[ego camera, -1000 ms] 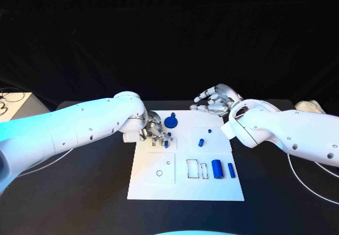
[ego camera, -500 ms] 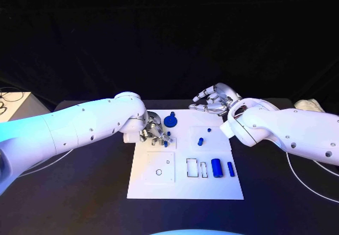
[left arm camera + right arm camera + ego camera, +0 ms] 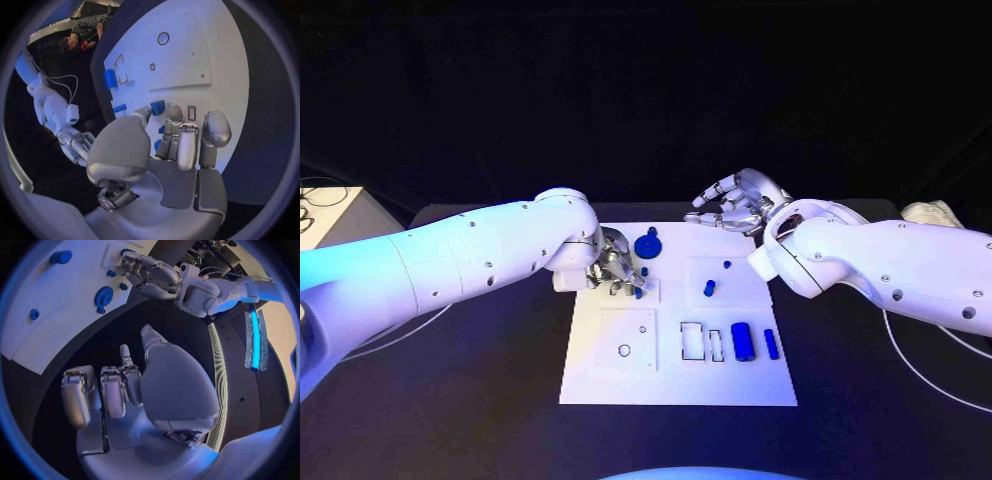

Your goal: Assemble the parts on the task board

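Glossy white arm [image 3: 430, 265] shells, dark screw dots; silver hand [image 3: 736, 203].

**Blue on white over black**

A flat white task board [image 3: 678, 385] with thin dark outlines lies on the black counter [image 3: 473, 400]. Small blue parts [image 3: 743, 342] dot it. Glossy white arms [image 3: 459, 260] end in silver fingers [image 3: 711, 193].

1. Black table [image 3: 473, 400], bearing the board.
2. White box [image 3: 329, 215] at the table's far left corner.
3. Pale cloth [image 3: 935, 215] at its far right corner.
4. White cables [image 3: 935, 375] on the tabletop.
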`<state>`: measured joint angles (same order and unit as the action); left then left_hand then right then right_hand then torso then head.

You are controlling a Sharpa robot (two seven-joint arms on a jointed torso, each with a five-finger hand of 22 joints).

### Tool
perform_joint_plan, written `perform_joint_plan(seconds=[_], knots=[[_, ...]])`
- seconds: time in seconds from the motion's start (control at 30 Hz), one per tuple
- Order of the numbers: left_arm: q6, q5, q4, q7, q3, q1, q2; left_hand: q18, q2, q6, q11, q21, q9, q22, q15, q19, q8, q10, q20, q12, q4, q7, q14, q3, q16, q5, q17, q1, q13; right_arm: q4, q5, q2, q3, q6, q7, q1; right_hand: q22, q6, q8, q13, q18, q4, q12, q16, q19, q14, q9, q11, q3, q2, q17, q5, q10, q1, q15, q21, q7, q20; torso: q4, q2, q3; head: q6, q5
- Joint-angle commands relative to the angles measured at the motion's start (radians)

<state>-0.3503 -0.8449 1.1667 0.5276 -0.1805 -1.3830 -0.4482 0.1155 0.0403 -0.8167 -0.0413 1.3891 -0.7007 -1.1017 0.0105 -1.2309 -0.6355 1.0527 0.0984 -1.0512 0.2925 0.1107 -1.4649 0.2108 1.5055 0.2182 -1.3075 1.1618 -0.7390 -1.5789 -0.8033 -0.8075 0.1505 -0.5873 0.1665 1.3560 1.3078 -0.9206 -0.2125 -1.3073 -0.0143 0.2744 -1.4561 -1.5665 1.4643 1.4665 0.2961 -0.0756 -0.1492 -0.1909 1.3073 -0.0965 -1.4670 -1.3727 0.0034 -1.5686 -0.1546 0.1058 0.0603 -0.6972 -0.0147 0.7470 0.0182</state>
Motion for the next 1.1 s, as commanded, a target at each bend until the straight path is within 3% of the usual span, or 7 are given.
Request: perform_joint_plan(seconds=[0.03, 0.57, 0.73, 0.83, 0.97, 1.1], knots=[[0.012, 0.021, 0.002, -0.006, 0.0, 0.001, 0.004, -0.019, 0.001, 0.005, 0.003, 0.007, -0.004, -0.003, 0.006, -0.002, 0.002, -0.003, -0.001, -0.007, -0.001, -0.004, -0.03, 0.022, 0.003, 0.003, -0.11, 0.026, -0.003, 0.001, -0.005, 0.002, -0.001, 0.018, -0.001, 0.0, 0.263, 0.005, -0.004, -0.167, 0.014, 0.007, 0.002, -0.004, 0.106, 0.104, 0.001, 0.0, 0.002, 0.003, 0.263, -0.001, -0.001, 0.005, 0.0, -0.002, -0.002, 0.001, 0.0007, 0.0, -0.0002, 0.002, 0.001], [0.011, 0.031, 0.007, -0.007, 0.0, 0.001, 0.002, -0.02, 0.01, -0.003, 0.009, 0.01, -0.015, -0.011, 0.01, -0.006, 0.0, 0.005, -0.004, -0.013, -0.001, -0.009, -0.034, 0.067, 0.006, 0.001, -0.119, 0.067, -0.008, 0.004, -0.006, 0.004, 0.0, 0.021, 0.002, 0.0, 0.263, 0.005, -0.005, -0.166, 0.014, 0.007, 0.003, -0.004, 0.106, 0.104, 0.001, 0.0, 0.002, 0.004, 0.263, -0.001, -0.001, 0.004, 0.0, -0.002, -0.002, 0.001, 0.0001, 0.001, -0.0002, 0.006, 0.0], [0.021, 0.045, 0.013, -0.008, 0.001, 0.001, -0.004, -0.021, 0.023, -0.006, 0.017, 0.013, -0.04, -0.017, 0.017, -0.007, -0.011, 0.015, -0.011, -0.013, -0.004, -0.017, -0.039, 0.172, 0.01, 0.001, -0.129, 0.134, -0.01, 0.004, -0.007, 0.004, 0.0, 0.022, 0.002, 0.0, 0.263, 0.005, -0.006, -0.166, 0.014, 0.007, 0.002, -0.004, 0.106, 0.104, 0.001, 0.0, 0.002, 0.005, 0.263, -0.001, -0.001, 0.003, 0.0, -0.002, -0.002, 0.001, 0.0, 0.0, -0.0007, 0.006, 0.001], [0.034, 0.054, 0.019, -0.009, 0.001, 0.001, -0.014, -0.023, 0.058, 0.004, 0.024, 0.019, -0.094, -0.029, 0.025, -0.014, -0.043, 0.035, -0.018, -0.015, -0.029, -0.024, -0.046, 0.359, 0.015, -0.001, -0.142, 0.187, -0.015, 0.005, -0.007, 0.003, 0.0, 0.023, 0.002, -0.001, 0.263, 0.005, -0.006, -0.166, 0.014, 0.007, 0.002, -0.004, 0.106, 0.104, 0.001, 0.0, 0.002, 0.005, 0.263, -0.001, -0.001, 0.003, 0.0, -0.002, -0.002, 0.001, -0.0004, 0.0, -0.0008, 0.007, 0.001], [0.05, 0.065, 0.03, -0.008, 0.002, 0.001, -0.033, -0.024, 0.091, 0.011, 0.023, 0.022, -0.136, -0.034, 0.024, -0.016, -0.066, 0.052, -0.019, -0.028, -0.079, -0.022, -0.052, 0.501, 0.02, -0.002, -0.154, 0.163, -0.031, 0.006, -0.007, 0.002, 0.0, 0.024, 0.002, -0.001, 0.263, 0.005, -0.006, -0.166, 0.014, 0.007, 0.002, -0.004, 0.106, 0.104, 0.001, 0.0, 0.002, 0.005, 0.263, -0.001, -0.001, 0.003, 0.0, -0.002, -0.002, 0.001, -0.0002, 0.0, -0.001, 0.008, 0.003], [0.068, 0.065, 0.041, -0.006, 0.004, 0.001, -0.051, -0.023, 0.108, 0.01, 0.024, 0.022, -0.158, -0.033, 0.026, -0.014, -0.078, 0.063, -0.02, -0.037, -0.11, -0.024, -0.056, 0.563, 0.023, -0.002, -0.161, 0.123, -0.042, 0.005, -0.01, -0.002, 0.0, 0.023, -0.001, -0.002, 0.263, 0.005, -0.008, -0.169, 0.014, 0.007, -0.001, -0.004, 0.106, 0.104, 0.002, 0.0, 0.002, 0.006, 0.263, -0.001, -0.004, 0.002, 0.0, -0.002, -0.002, 0.001, 0.0028, 0.001, -0.002, 0.009, 0.003]])
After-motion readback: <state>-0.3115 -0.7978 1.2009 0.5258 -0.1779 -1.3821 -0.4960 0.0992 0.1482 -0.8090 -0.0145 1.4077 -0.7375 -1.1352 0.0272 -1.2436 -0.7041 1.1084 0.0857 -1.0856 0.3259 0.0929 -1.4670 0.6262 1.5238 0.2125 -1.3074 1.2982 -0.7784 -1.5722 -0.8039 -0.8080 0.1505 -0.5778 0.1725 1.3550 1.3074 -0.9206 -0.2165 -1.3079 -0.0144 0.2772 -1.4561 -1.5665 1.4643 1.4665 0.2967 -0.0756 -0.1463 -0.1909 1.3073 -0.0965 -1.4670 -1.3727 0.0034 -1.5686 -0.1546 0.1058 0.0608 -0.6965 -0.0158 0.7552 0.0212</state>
